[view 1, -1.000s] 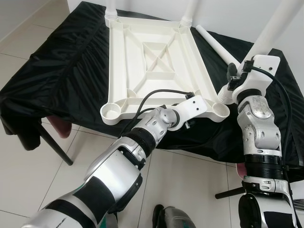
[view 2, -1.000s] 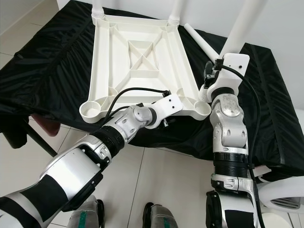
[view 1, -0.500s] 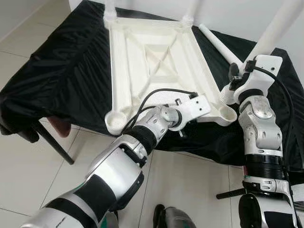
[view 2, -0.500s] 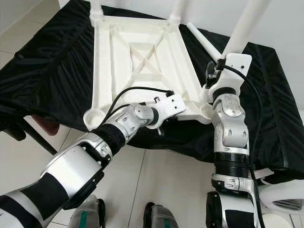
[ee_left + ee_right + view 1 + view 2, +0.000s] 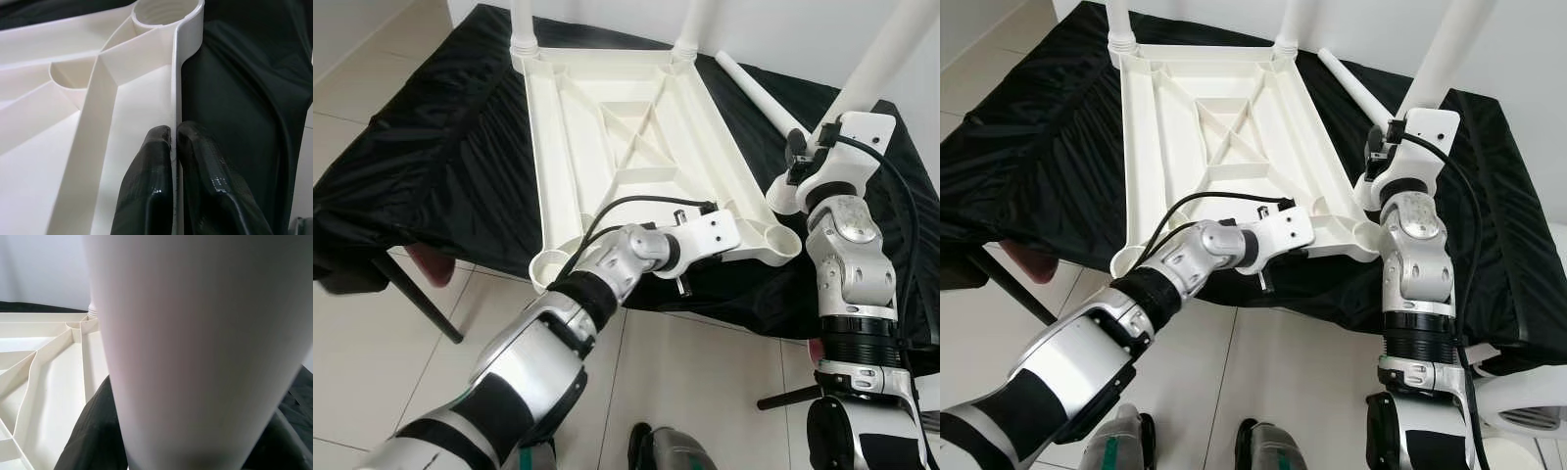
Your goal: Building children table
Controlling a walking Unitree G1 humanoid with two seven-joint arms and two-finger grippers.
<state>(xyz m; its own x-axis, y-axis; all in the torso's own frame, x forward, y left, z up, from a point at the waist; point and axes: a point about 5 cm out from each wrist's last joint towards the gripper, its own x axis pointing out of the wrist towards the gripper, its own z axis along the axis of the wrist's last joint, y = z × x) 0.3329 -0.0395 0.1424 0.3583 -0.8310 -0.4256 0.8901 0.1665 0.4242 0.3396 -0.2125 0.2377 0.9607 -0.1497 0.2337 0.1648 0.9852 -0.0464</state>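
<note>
The white plastic tabletop [image 5: 570, 147] lies upside down on a black-draped table [image 5: 431, 147]. Two white legs [image 5: 522, 20] [image 5: 697, 22] stand in its far corner sockets. My left gripper [image 5: 173, 133] is shut on the tabletop's near rim, one black finger on each side. The near-left socket [image 5: 548, 269] is empty and hangs past the table's edge. My right gripper [image 5: 800, 162] is shut on a third white leg [image 5: 886, 59]. This leg is tilted, with its threaded end [image 5: 780, 196] just above the near-right socket [image 5: 783, 238]. In the right wrist view the leg [image 5: 195, 342] is very close to the camera.
A fourth loose leg [image 5: 759, 93] lies on the cloth at the back right. Beige floor tiles [image 5: 372, 333] run along the near side, with a dark table leg [image 5: 421, 299] at the left. A white wall [image 5: 783, 24] rises behind the table.
The tabletop has swung and slid toward me at its near-left corner, carried by my left gripper. The right arm and its leg have stayed almost still.
</note>
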